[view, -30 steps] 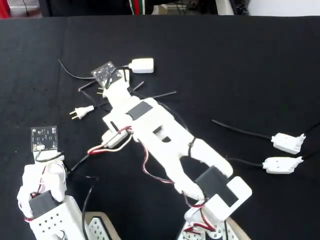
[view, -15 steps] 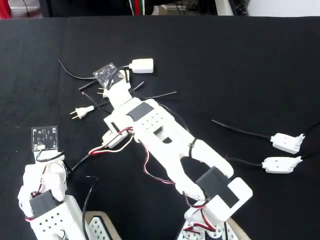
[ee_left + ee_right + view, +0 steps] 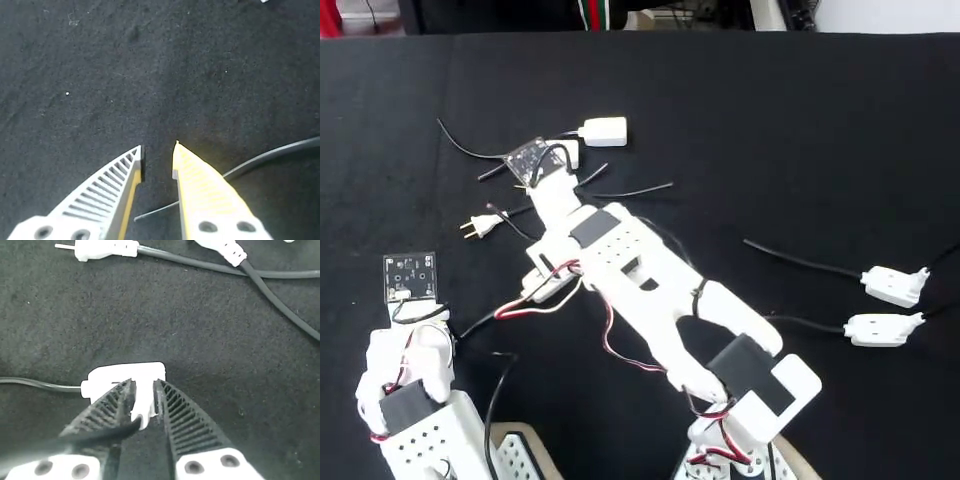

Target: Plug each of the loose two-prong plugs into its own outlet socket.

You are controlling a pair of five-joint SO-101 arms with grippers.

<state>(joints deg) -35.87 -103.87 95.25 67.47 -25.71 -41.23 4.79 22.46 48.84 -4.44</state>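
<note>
One white plug (image 3: 107, 377), judged light and rigid, is clamped by the right gripper (image 3: 144, 384), near a socket; a mid-body hold is advised. The left gripper (image 3: 157, 150) is seen parted, empty.

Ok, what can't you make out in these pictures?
High view: its own arm covers the right gripper.
Right wrist view: its fingers cover the end of the white block, so whether the plug is in it is unclear.
Right wrist view: the edge cuts one plug before its prongs.
Left wrist view: the cable runs off the edge.
</note>
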